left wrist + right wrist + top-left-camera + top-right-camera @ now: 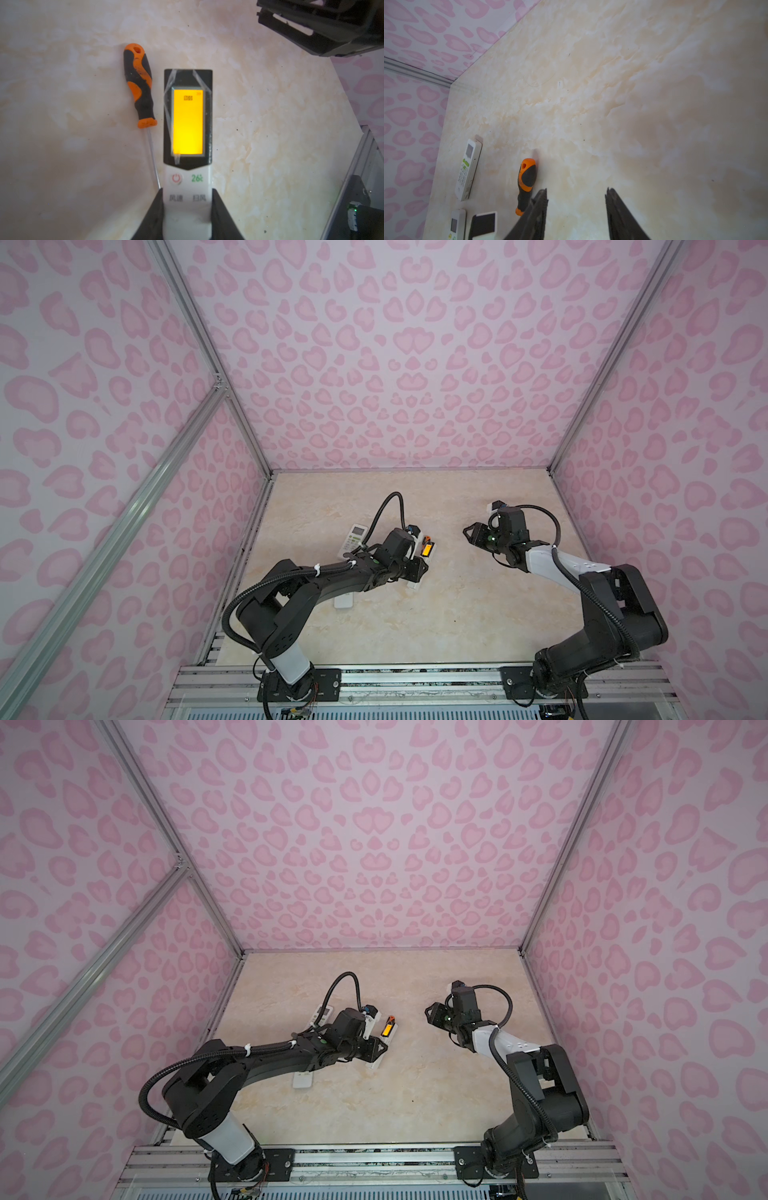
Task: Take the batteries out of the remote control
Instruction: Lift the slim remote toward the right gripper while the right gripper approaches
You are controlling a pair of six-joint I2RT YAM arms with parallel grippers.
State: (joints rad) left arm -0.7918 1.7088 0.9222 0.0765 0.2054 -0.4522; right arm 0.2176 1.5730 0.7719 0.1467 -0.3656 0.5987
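The remote control point(188, 124), its orange screen lit, is held face up above the table point(270, 124), grasped at its sides by the left fingers point(154, 216). A screwdriver point(139, 83) lies just beside it. The right fingers point(618, 218) hang released, spread and empty, above the table.

Screwdriver point(138, 87) flat on marble tabletop point(62, 166) — orange-black handle.

I've got the left arm point(332, 572) stretched over the lit remote point(429, 549) above the marble table point(415, 626), with the screwdriver point(425, 538) handle just beside its orange screen. A second white remote point(355, 536) lies further left, and a third white end point(344, 601) pokes out under the arm. The right gripper point(468, 531) hangs over the table, well apart from all of them.
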